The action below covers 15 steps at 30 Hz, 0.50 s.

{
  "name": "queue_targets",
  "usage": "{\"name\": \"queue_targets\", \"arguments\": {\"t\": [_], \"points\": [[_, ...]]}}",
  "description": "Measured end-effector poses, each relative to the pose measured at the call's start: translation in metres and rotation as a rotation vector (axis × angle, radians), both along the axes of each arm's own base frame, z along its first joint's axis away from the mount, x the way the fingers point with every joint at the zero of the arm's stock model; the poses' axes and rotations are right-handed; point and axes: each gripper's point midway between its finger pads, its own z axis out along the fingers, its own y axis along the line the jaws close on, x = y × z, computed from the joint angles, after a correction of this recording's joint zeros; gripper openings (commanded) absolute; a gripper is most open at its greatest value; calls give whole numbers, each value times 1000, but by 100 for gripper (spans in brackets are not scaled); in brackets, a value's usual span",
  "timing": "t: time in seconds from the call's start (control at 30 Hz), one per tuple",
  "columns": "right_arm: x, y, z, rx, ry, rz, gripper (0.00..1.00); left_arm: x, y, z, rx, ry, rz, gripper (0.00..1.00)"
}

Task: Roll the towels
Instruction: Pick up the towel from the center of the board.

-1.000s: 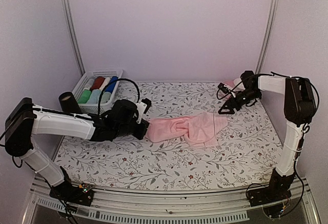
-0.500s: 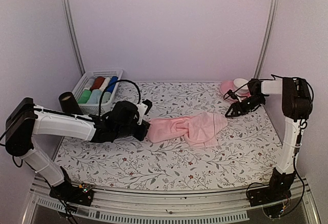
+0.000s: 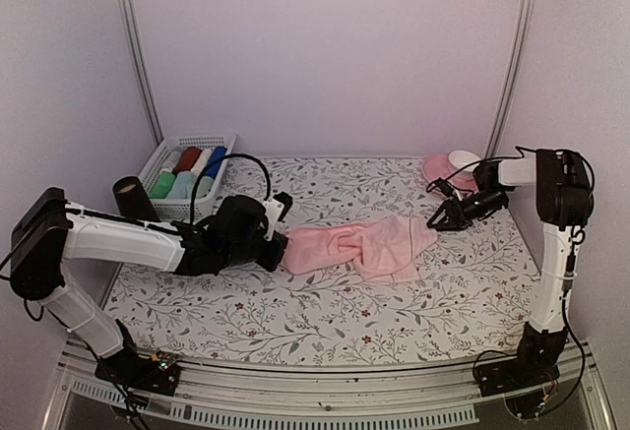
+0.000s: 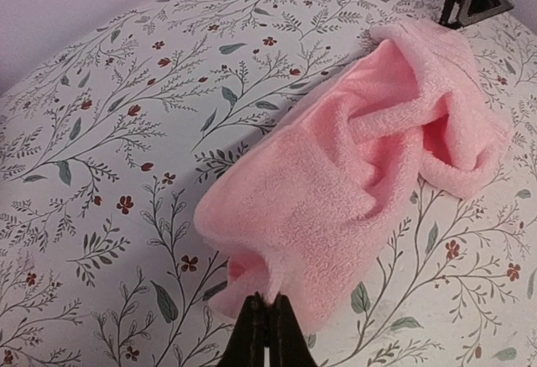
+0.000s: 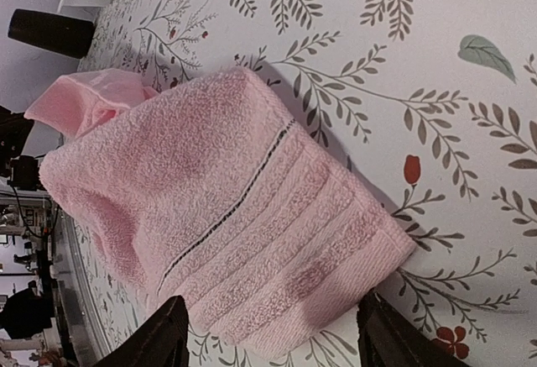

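Pink towel point(image 3: 366, 243) bunched mid-frame on floral table point(image 3: 325, 322).
Left gripper point(image 4: 268, 317) clenched on the towel's left end, centre-left; right gripper point(image 3: 440, 219) part open, not yet gripping, just beside its right corner, right of centre.

Pink towel point(image 4: 369, 157): soft terry cloth, fuzzy looped pile, matt. Flat-woven ribbed band with thin dark stitched line near hem (clearest in right wrist view). Table cover point(image 3: 325, 317): smooth matt sheet, printed leaf-and-flower pattern; cloth or vinyl, cannot tell. Basket point(image 3: 197, 139): white plastic lattice, slight sheen. Rolled cloths point(image 3: 189, 160) inside: soft, matt. Left arm point(image 3: 118, 238): smooth white shell, faint gloss, with matt black joints. Near-edge rail point(image 3: 325, 383): bare metal, dull sheen. Saucer point(image 3: 438, 167): pink, smooth, hard-surfaced.
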Motion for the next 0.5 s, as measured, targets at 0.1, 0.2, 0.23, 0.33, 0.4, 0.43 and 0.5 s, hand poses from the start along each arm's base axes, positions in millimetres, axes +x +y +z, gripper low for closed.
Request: {"name": "queue_targets", "arguments": {"t": [0.1,0.2,0.23,0.33,0.4,0.43,0.5], "points": [[-6,4,1,38,29,-5,71,1,0,1,1,-6,4,0],[-12,6,1,85,60,-20,72,1,1,1,4,-15,8,0],[-13,6,2,98,68,-26,72,1,1,0,6,-18,8,0],[-14,6,3,124,88,-43,72,1,3,-1,20,-24,12,0],[-15,6,5,142,100,-52,72,1,4,-1,25,-29,14,0],[-15,7,5,152,107,-55,72,1,4,-1,27,-31,14,0],[-16,9,8,181,116,-59,73,1,4,-1,29,-33,13,0]]}}
